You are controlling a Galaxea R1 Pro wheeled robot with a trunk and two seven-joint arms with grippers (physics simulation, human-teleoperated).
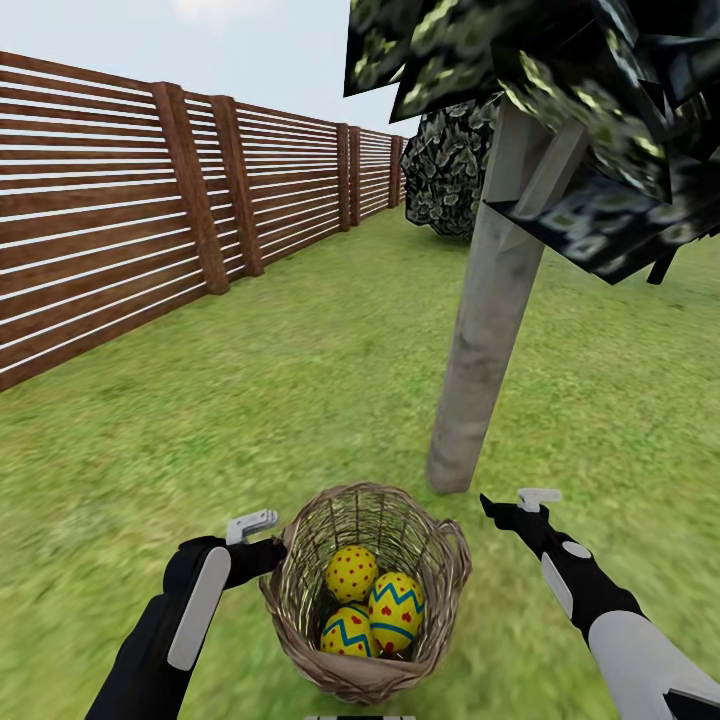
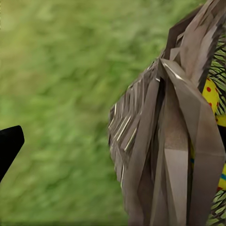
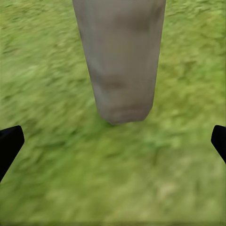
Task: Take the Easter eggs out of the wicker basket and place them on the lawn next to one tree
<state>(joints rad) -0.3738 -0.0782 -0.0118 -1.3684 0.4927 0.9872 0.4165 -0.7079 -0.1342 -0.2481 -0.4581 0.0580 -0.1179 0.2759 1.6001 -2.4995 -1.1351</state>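
Right now the wicker basket (image 1: 368, 590) sits on the lawn (image 1: 250, 420) between the two arms, at about six o'clock in the head view, with the tree (image 1: 490, 330) rising just beyond it toward one o'clock and the slat fence (image 1: 120, 220) running off at ten. All three Easter eggs (image 1: 372, 602) lie together in the bottom of the basket, touching one another: a dotted one on top and two zigzag ones below it. The left gripper (image 1: 262, 545) is up against the basket's rim at nine o'clock, and its wrist camera looks straight at the woven wall (image 2: 165, 146) with a sliver of yellow egg (image 2: 211, 94) behind it; whether its fingers are pinching the rim or merely beside it I cannot tell. The right gripper (image 1: 505, 508) hangs free over the grass beside the trunk, jaws spread wide and holding nothing, its two dark fingertips (image 3: 9, 143) apart at the edges of its own view with the trunk base (image 3: 120, 61) between them. The eggs look smooth, rigid and light, probably slippery under hard pads, so each is best taken across its middle from above. The bottom egg is partly covered by its neighbours, the basket's near wall hides their undersides, and the canopy (image 1: 560, 90) is cut off at the top.
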